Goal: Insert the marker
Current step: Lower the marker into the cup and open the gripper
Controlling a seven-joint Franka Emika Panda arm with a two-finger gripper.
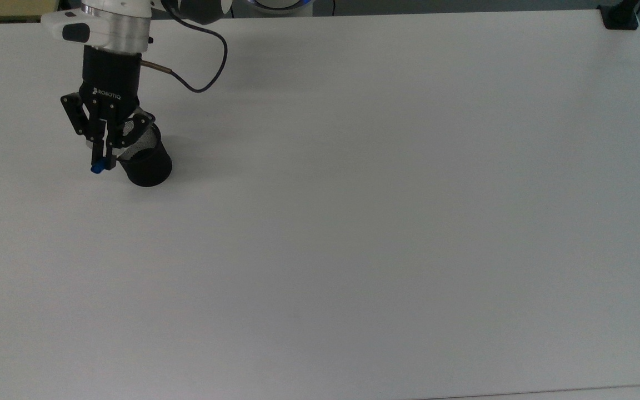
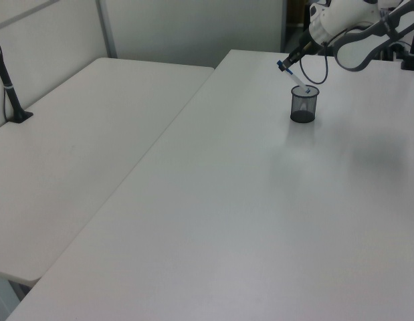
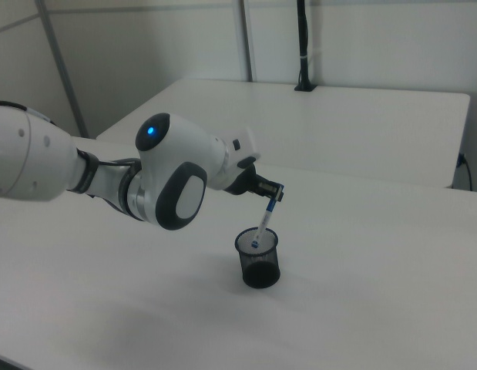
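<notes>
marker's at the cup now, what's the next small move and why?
Probably ease the gripper straight down a little, then release. It is shut on the marker, which hangs tilted with its lower tip just inside the rim of the mesh cup, most of the barrel above it.

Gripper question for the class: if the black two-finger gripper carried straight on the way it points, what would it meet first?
Probably the table top beyond the black mesh cup: the gripper points slantwise down past the cup, though depth is uncertain.

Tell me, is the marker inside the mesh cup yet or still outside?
Partly in. The marker slants from the hand with its lower tip just past the mesh cup rim.
</notes>
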